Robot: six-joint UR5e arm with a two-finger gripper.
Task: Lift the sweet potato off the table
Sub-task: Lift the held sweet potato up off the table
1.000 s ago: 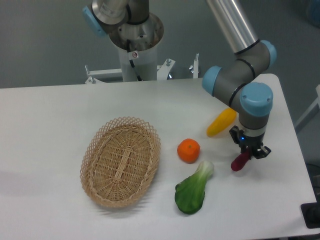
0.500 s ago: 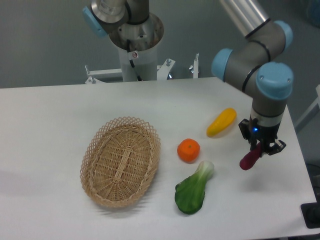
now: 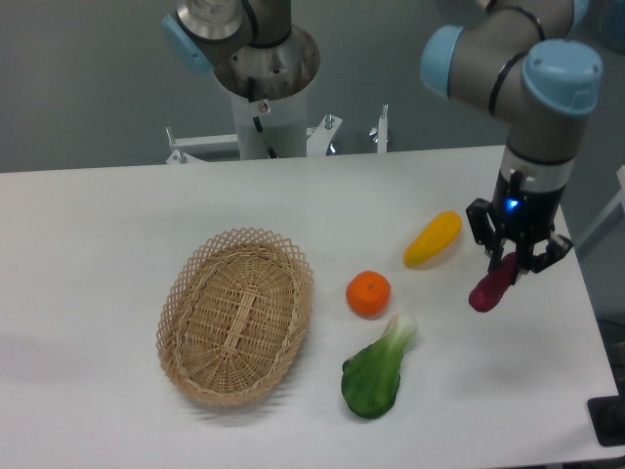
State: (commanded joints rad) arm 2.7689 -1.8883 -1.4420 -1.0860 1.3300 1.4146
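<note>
The sweet potato (image 3: 490, 286) is a short reddish-purple vegetable, tilted, hanging well above the white table (image 3: 98, 244) near its right side. My gripper (image 3: 514, 266) points down over it and is shut on its upper end. The lower end of the sweet potato sticks out down and to the left of the fingers. The gripper's black body partly hides the top of the vegetable.
A yellow elongated vegetable (image 3: 433, 238) lies just left of the gripper. An orange fruit (image 3: 368, 294) and a green leafy vegetable (image 3: 377, 371) sit further left. A wicker basket (image 3: 237, 315) stands at the table's middle left. The table's right edge is close by.
The gripper has risen and shifted right with the sweet potato in it, lifting the vegetable off the table.
</note>
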